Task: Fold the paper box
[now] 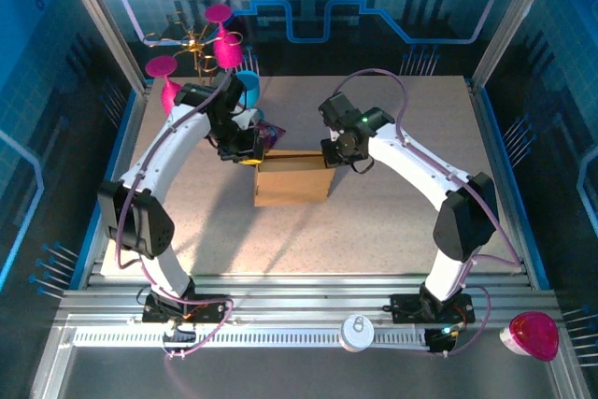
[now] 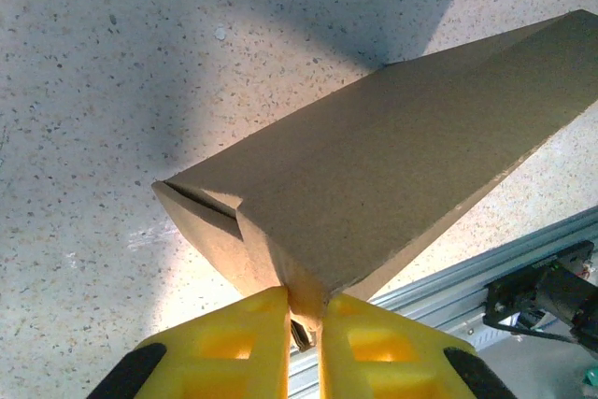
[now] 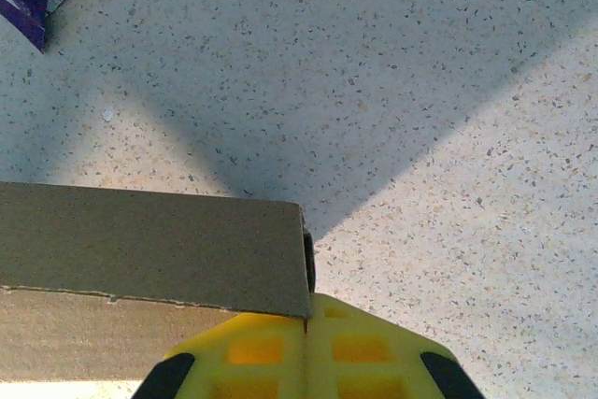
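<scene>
Yellow fingers (image 2: 248,348) of left hand (image 2: 304,301) are slightly open at the plain brown cardboard box (image 2: 402,165) (one corner); right hand (image 3: 306,324) is clenched at another corner.

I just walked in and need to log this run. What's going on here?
Two robot arms are working on a brown paper box in the middle of the table. The left claw is slightly open at one corner of it. The right claw is shut at the opposite end, right against a cardboard edge; whether it grips isn't clear. The box looks partly folded up.
</scene>
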Robot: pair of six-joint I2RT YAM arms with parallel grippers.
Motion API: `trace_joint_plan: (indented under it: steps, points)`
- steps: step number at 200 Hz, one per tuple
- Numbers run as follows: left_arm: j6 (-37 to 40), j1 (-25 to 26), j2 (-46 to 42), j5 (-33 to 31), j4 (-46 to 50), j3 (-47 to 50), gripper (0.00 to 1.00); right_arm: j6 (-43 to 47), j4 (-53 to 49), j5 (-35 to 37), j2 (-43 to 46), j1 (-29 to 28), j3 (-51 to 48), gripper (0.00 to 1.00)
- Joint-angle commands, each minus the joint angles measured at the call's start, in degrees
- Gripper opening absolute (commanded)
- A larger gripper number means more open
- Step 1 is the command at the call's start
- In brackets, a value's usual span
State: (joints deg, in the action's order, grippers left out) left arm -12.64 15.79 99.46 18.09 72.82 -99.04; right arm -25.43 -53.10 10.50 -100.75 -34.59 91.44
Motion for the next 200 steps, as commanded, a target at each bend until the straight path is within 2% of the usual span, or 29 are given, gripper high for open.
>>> trace_joint_plan:
  steps: [1,72,200]
  points:
    - [-2.1,0.1,1.6,4.8,2.9,-2.9,0.14,-0.1,-2.4,-2.5,-1.9,-1.5,1.7,0.00]
    - [-2.8,-0.4,3.2,5.0,5.3,-5.7,0.13,-1.1,-5.3,-3.4,-2.6,-0.3,5.0,0.00]
    - [-5.7,-1.1,4.0,11.7,4.6,-5.8,0.13,-2.2,-5.3,-6.0,-3.3,0.8,5.2,0.00]
